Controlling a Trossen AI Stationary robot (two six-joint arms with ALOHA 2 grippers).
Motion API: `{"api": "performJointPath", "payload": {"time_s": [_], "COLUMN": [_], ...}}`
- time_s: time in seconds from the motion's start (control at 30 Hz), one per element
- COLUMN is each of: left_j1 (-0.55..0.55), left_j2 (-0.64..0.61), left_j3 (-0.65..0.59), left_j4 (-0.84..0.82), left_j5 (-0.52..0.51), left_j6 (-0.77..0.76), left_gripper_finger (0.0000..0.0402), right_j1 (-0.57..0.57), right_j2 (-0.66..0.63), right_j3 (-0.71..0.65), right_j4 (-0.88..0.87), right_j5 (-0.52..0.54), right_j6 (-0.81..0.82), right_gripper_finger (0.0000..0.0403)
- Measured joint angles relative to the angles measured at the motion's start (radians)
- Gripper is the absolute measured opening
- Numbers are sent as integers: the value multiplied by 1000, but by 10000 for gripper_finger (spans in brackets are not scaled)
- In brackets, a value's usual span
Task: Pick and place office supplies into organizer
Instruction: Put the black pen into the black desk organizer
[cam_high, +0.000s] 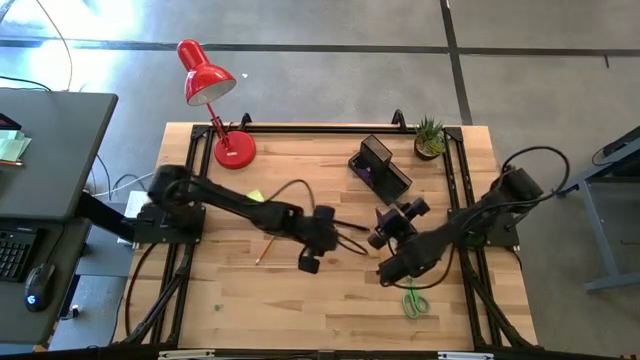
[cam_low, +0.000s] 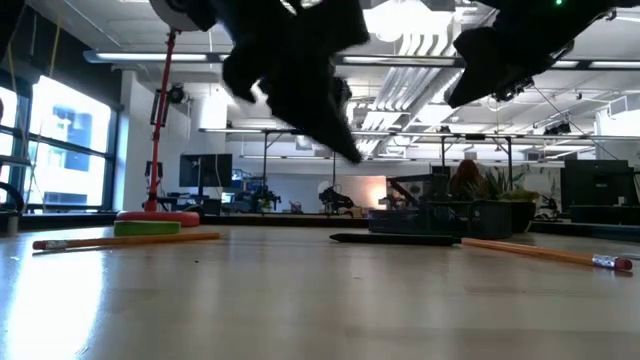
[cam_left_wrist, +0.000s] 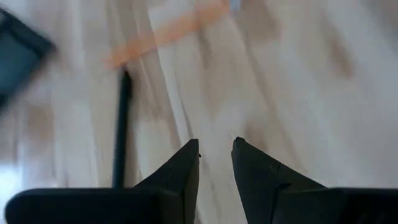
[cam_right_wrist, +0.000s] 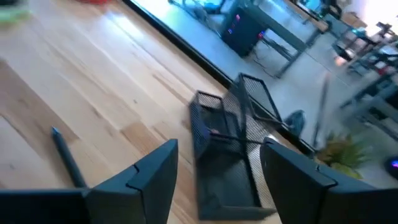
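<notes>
We count one black mesh organizer (cam_high: 380, 165), two orange pencils (cam_low: 125, 240), one dark pen (cam_left_wrist: 121, 127), one green-handled scissors (cam_high: 413, 301), one yellow-green sticky-note block (cam_high: 256, 196), one red desk lamp (cam_high: 208, 85) and one potted plant (cam_high: 430, 137). A purple item shows inside the organizer.

The right gripper (cam_right_wrist: 217, 163) is released, fingers spread wide, holding nothing, raised above the table. The organizer lies straight ahead of it, seen between its fingers, and the scissors lie behind it near the table's front edge.

The left gripper (cam_left_wrist: 216, 155) has a narrow gap between its fingers with only bare wood showing there; no grasp. The pen lies just beside one fingertip (cam_left_wrist: 189, 158), and one pencil (cam_left_wrist: 168, 32) lies ahead of it.
</notes>
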Motion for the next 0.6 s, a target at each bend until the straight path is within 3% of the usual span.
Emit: {"api": "performJointPath", "payload": {"time_s": [0.13, 0.23, 0.6], "left_j1": [-1, 5, 132], "left_j2": [89, 117, 121], "left_j3": [127, 178, 165], "left_j4": [-181, -207, -123], "left_j5": [-43, -69, -38], "left_j6": [57, 63, 133], "left_gripper_finger": [85, 85, 85], "right_j1": [-1, 6, 128], "right_j2": [-50, -86, -281], "right_j3": [-56, -100, -292], "right_j4": [116, 184, 406], "right_j5": [-3, 7, 64], "right_j6": [-76, -87, -99], "right_gripper_finger": [220, 220, 220]}}
